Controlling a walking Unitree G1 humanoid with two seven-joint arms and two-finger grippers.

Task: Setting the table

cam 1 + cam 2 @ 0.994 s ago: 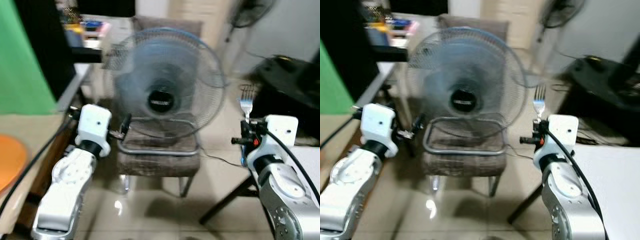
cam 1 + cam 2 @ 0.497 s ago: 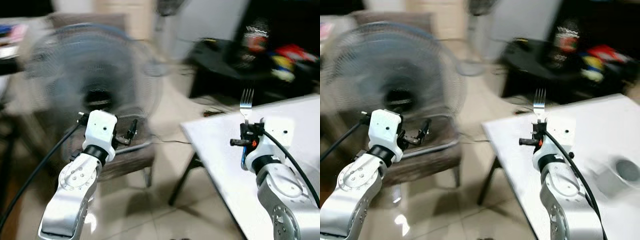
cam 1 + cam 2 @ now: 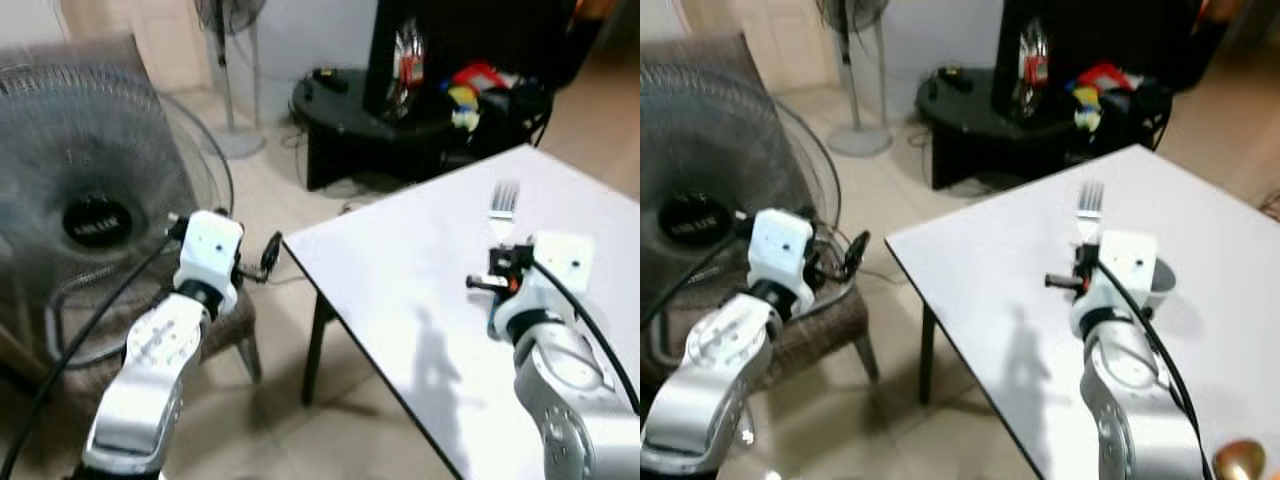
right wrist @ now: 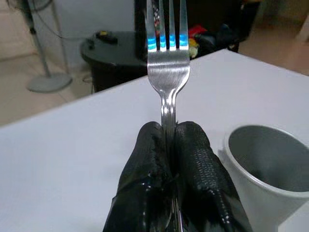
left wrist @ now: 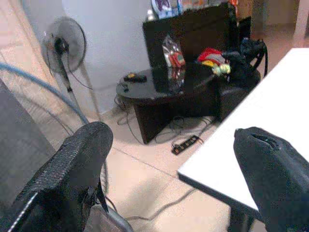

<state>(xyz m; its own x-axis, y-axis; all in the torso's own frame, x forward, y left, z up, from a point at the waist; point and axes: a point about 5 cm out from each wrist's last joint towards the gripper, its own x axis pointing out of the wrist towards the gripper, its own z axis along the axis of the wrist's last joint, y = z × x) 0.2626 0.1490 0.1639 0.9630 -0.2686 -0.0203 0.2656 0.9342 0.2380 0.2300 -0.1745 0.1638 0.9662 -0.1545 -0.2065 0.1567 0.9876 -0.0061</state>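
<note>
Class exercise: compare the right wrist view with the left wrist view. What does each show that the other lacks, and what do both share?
Right wrist view: the right tool shut on an upright fork, tines up, with a grey cup beside it on the table. Left wrist view: the left tool, its black fingers spread open with nothing held, and a power strip on the floor. Both: the white table, a standing fan and the low black stand behind.

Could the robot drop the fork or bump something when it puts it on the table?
Maybe. The right gripper pinches the fork only by its thin handle, so it might slip or twist. The grey cup stands close beside it on the white table and could get knocked. The left gripper hangs open near the table's corner.
</note>
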